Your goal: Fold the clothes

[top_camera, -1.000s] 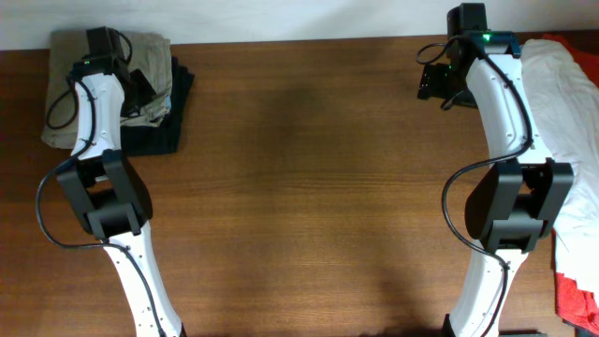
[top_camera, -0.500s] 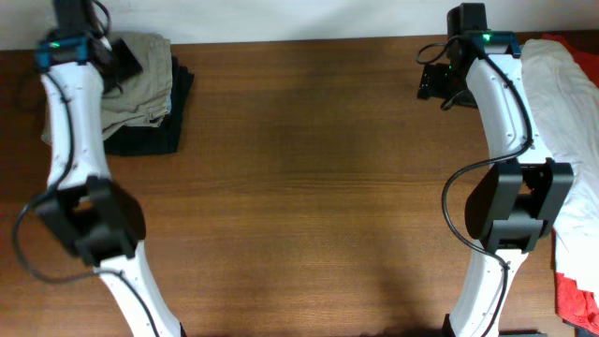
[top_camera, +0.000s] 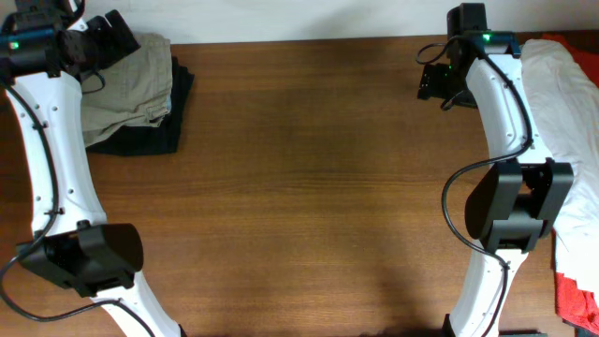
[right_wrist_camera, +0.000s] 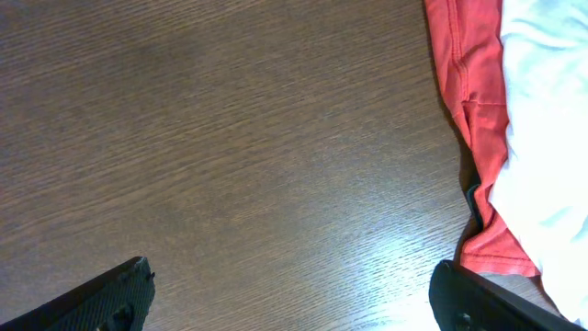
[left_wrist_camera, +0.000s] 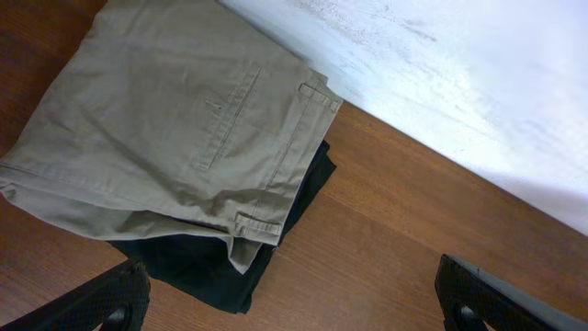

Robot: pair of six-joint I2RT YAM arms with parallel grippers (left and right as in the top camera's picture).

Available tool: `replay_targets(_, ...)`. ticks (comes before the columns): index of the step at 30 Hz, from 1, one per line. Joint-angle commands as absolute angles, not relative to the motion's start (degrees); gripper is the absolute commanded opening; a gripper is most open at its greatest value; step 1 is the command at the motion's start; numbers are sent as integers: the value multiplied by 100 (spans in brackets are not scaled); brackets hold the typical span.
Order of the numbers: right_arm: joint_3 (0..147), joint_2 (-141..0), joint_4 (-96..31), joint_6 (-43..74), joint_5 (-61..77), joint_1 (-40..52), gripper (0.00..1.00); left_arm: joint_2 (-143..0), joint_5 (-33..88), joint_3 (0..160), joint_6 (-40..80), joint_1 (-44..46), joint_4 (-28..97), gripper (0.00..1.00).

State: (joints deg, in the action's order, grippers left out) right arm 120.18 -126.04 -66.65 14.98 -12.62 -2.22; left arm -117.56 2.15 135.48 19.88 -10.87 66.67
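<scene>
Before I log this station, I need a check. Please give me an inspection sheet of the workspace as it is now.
Surface: brown wooden table, no spills seen.
Job's things: folded khaki shorts lie on a black garment at the far left; a white garment lies over a red garment at the right edge.
Clutter: nothing seen.
Grippers: left gripper open, empty, near the khaki shorts; right gripper open, empty, over bare wood.
Cables: a black cable loops beside each arm.
Surroundings: white surface beyond the table's far edge.
</scene>
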Motion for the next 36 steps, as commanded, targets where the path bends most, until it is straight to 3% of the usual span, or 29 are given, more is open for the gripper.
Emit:
replay_targets(1, 12099, -12418, -6665, 1509, -1358, -226, 99, -11784, 261, 13526, 1942, -1092, 6674, 99)
replay_targets(9, 12092, -11122, -6665, 1509, -1358, 213, 99, -11784, 261, 13526, 1942, -1092, 6674, 99)
replay_targets(20, 11262, -8444, -6665, 1507, -1358, 2078, 99, -11784, 261, 13526, 1942, -1087, 6674, 99)
replay_targets(24, 10016, -7494, -6259, 1509, -1420, 2263, 99, -11784, 261, 13526, 1942, -1085, 6674, 99)
replay_targets(36, 4748, -3706, -3326, 1511, -1402, 1507, 99, -11784, 261, 13526, 1942, -1092, 6674, 99)
